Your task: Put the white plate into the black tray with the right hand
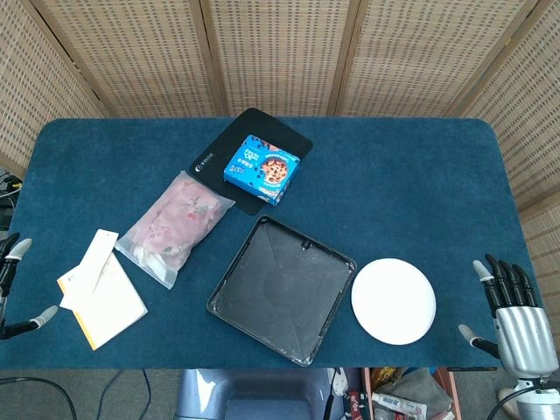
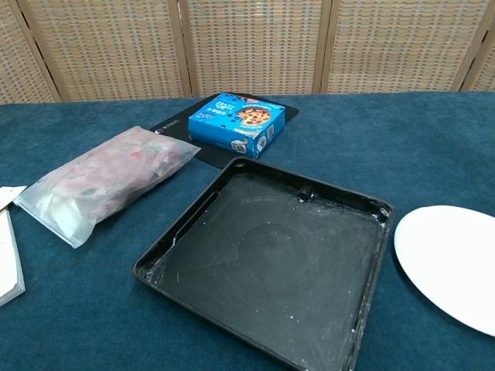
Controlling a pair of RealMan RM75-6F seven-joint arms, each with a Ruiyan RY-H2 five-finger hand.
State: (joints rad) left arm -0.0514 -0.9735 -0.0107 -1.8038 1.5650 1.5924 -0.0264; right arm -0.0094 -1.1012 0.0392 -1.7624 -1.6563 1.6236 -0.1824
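The white plate (image 1: pixel 394 300) lies flat on the blue table, just right of the black tray (image 1: pixel 282 287); in the chest view the plate (image 2: pixel 452 261) is cut off by the right edge, beside the tray (image 2: pixel 267 267). The tray holds nothing. My right hand (image 1: pixel 512 315) hovers at the table's front right corner, right of the plate and apart from it, fingers spread and holding nothing. My left hand (image 1: pixel 13 284) shows only as fingertips at the left edge, spread and holding nothing. Neither hand appears in the chest view.
A blue cookie box (image 1: pixel 262 168) sits on a black mat (image 1: pixel 254 157) behind the tray. A clear bag with pink contents (image 1: pixel 173 226) lies to the tray's left, and a notepad with paper (image 1: pixel 98 289) lies further left. Wicker screens stand behind the table.
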